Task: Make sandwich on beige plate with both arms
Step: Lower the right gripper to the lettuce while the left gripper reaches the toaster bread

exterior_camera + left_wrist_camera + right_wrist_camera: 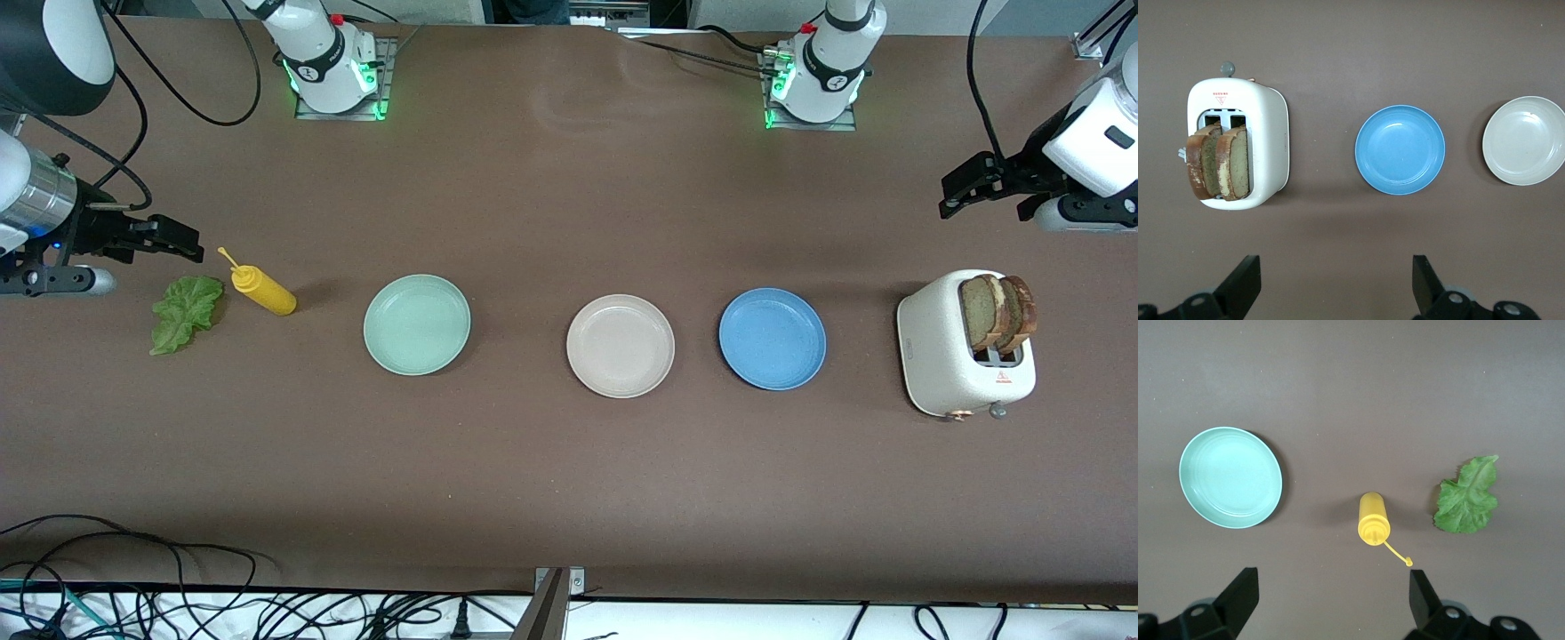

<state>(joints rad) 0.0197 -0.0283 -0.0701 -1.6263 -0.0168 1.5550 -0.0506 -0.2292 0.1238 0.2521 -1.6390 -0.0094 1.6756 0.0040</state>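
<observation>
Along the table's (551,498) middle sit one toaster (956,356) with two bread slices (1000,311), three plates, beige plate (620,345) central, one bottle (262,291), one lettuce leaf (185,311). Left gripper (956,197) and right gripper (182,242) hover spread, empty, over opposite ends.

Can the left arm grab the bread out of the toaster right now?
Probably yes. The left end effector hangs open in the air near the toaster, and the two bread slices stick up out of its slots with nothing over them. Nothing stands between them.
</observation>
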